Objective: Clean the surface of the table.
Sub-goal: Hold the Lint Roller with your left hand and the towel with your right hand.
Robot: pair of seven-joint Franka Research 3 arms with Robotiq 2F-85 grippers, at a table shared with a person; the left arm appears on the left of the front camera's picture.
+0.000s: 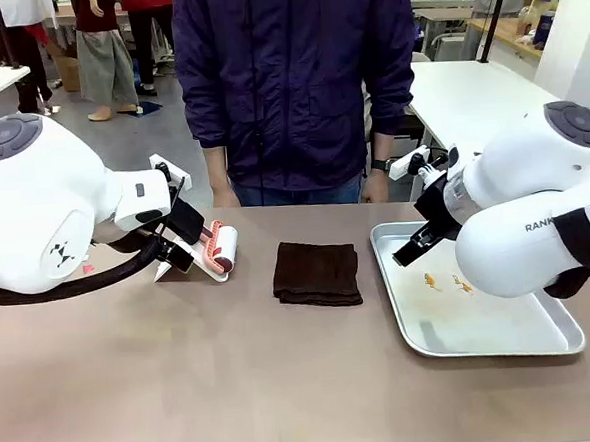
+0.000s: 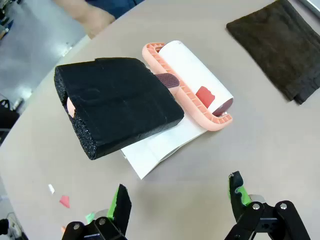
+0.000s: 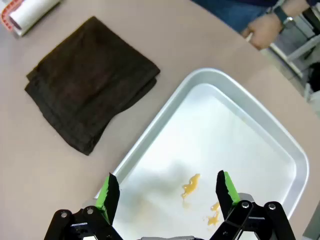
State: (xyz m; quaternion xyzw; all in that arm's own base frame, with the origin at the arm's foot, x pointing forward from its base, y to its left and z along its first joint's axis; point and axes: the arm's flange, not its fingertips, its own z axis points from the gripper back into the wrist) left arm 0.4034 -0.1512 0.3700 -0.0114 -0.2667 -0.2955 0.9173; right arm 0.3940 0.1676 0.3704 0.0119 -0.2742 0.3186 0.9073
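Observation:
The brownish-taupe table (image 1: 235,385) holds a lint roller (image 1: 222,251) with a pink frame, a white sticky roll and a black foam handle (image 2: 120,102). A red scrap sticks to the roll. My left gripper (image 2: 179,196) hovers open just short of the roller, apart from it, at the table's left (image 1: 177,256). Small red and white paper scraps (image 2: 64,201) lie on the table beside that gripper. My right gripper (image 3: 167,191) hangs open over the left part of the silver tray (image 3: 150,135), holding nothing; it is at the right (image 1: 409,251).
A folded dark brown cloth (image 1: 316,273) lies mid-table between roller and tray. Orange smears (image 3: 190,186) mark the tray floor. A person (image 1: 296,81) stands at the far edge, hands (image 3: 262,30) resting by it. The near half of the table is bare.

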